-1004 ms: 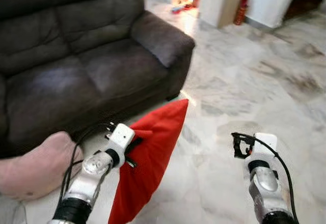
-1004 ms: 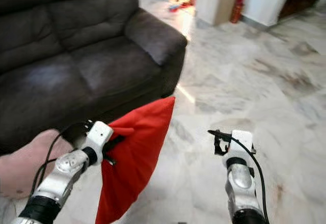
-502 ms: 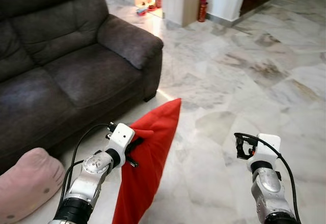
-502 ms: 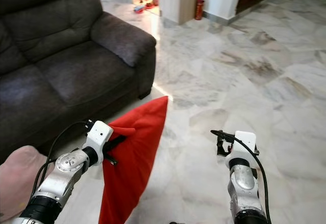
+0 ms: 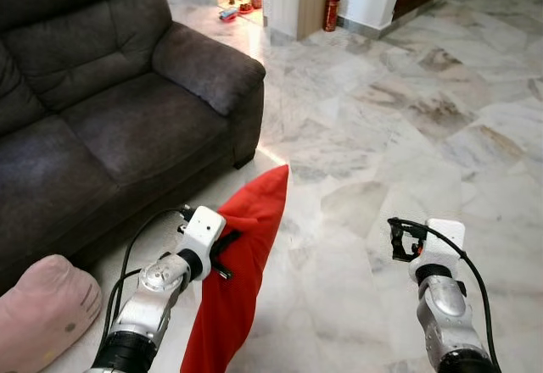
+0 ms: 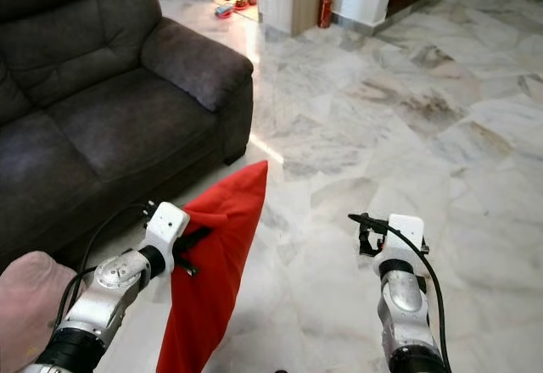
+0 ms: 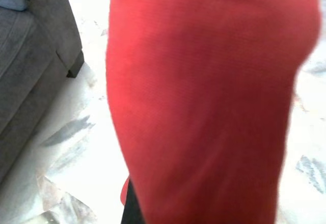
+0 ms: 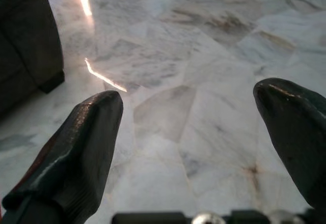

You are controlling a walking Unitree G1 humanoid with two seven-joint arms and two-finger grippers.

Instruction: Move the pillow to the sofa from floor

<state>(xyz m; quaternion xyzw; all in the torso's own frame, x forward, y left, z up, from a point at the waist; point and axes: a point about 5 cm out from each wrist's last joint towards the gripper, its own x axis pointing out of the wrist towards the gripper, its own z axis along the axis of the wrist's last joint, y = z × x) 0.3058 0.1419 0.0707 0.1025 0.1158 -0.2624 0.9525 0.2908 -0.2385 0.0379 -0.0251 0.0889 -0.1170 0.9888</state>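
The dark grey sofa [image 5: 110, 110] takes up the scene from 9 to 12 o'clock, its padded armrest toward 12, with the veined marble floor [image 5: 407, 119] spreading from 12 round to 5 o'clock. At 6 to 7 o'clock the red pillow [image 5: 242, 271] hangs clear of the floor, one corner pointing up toward the sofa's front edge and its lower end dropping out of the frame; it is near the sofa but not on the seat. The left gripper [image 5: 222, 253] is clamped on the pillow's edge at 7 o'clock, a fold of red cloth bunched around its black fingers, and the left wrist view looks straight onto red fabric with the sofa's foot beside it. A pale pink cushion [image 5: 38, 314] lies on the floor at 8 o'clock, just in front of the sofa. The right gripper [image 5: 399, 239] is raised over bare floor at 5 o'clock, holding nothing, its fingers [image 8: 81, 137] spread wide. A red fire extinguisher [image 5: 331, 8] stands by the wall at 12 o'clock.
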